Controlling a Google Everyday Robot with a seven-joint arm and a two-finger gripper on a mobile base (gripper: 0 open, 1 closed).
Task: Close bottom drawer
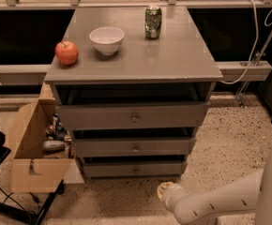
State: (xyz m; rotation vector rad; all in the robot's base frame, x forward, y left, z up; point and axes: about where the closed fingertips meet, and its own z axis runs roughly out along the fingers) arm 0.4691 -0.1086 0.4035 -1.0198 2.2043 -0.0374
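Camera view, looking down on a grey cabinet [173, 62]. At far left, an open cardboard box [30, 175] sits on the speckled floor against the cabinet's side. On the cabinet top, left to right, are a red apple [66, 52], a white bowl [107, 40] and a green can [153, 21]. Three drawer fronts lie below. The bottom drawer [135, 169], lowest and narrowest, has a dark gap above its front. Just right and nearer the camera, low by the floor, the gripper [166, 190] ends a white arm; I cannot tell whether it is open or closed.

Smooth plastic jaws below matt wooden bottom drawer [135, 169]
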